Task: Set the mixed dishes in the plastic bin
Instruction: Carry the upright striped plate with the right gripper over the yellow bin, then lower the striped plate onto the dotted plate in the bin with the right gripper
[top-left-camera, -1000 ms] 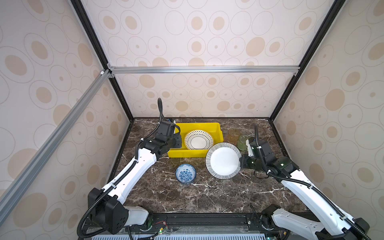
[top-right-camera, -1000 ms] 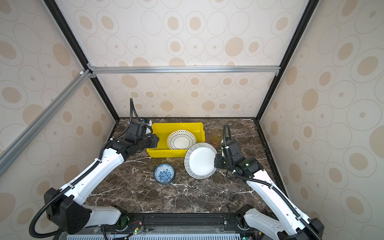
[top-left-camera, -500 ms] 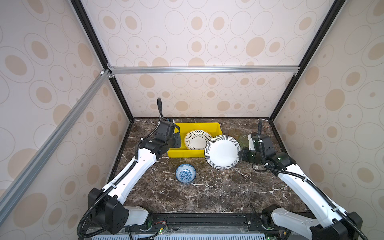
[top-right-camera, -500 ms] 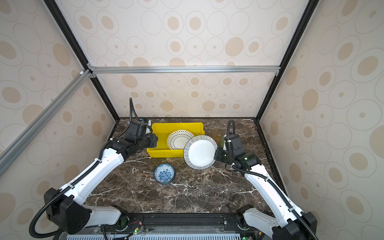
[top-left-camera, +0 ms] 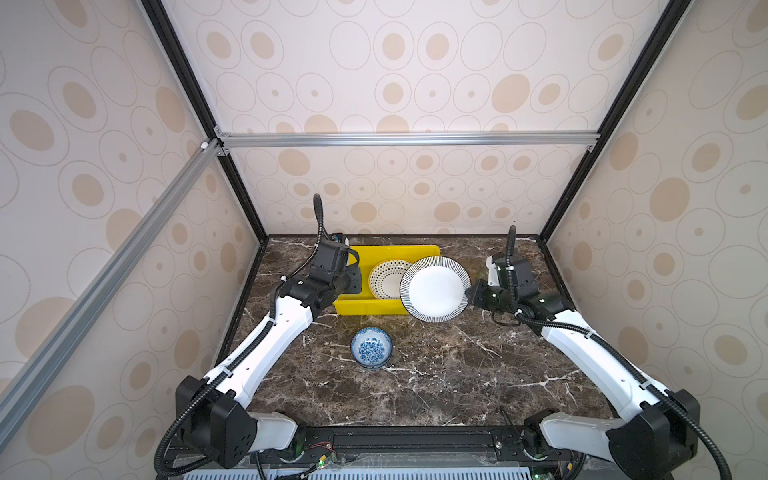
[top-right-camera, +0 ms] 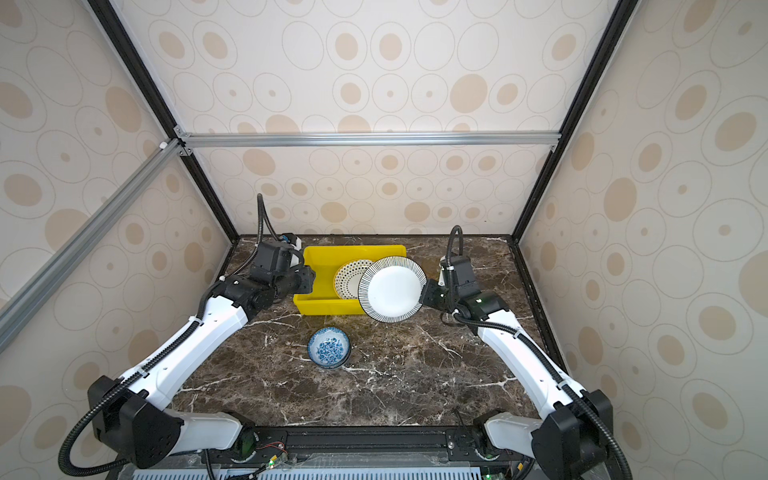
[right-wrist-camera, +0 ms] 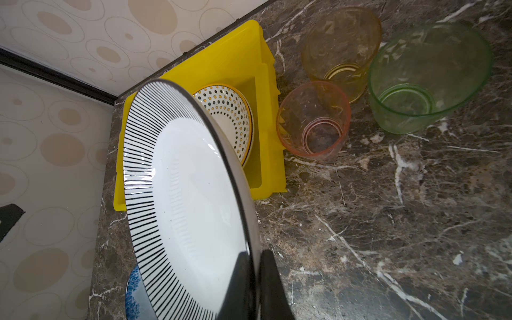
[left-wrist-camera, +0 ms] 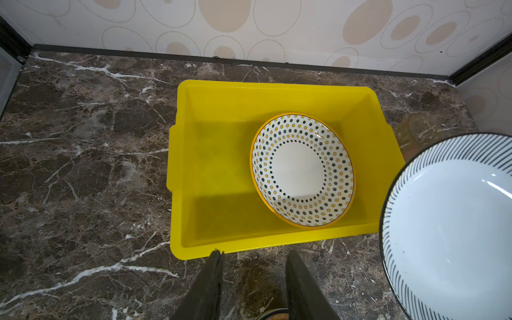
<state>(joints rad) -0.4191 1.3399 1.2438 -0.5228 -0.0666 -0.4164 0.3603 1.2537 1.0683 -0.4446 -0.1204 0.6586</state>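
Hovering just outside one end wall of the bright yellow rectangular plastic bin (left-wrist-camera: 277, 105), the left gripper (left-wrist-camera: 255, 253) has its fingers parted with nothing between them. Ahead of it, inside the bin, lies a round white dotted plate (left-wrist-camera: 302, 171), toward the far end. A small blue-floral bowl (top-left-camera: 371, 347) sits on the brown marble tabletop (top-left-camera: 436, 374), apart from both grippers. The right gripper (right-wrist-camera: 253, 253) is clamped on the edge of a round white striped-rim plate (top-left-camera: 435, 289), held tilted in the air at the bin's end nearest that gripper. Beyond it, outside the bin, stand a pink clear cup (right-wrist-camera: 313, 122), an amber clear cup (right-wrist-camera: 340, 50) and a green clear cup (right-wrist-camera: 426, 74).
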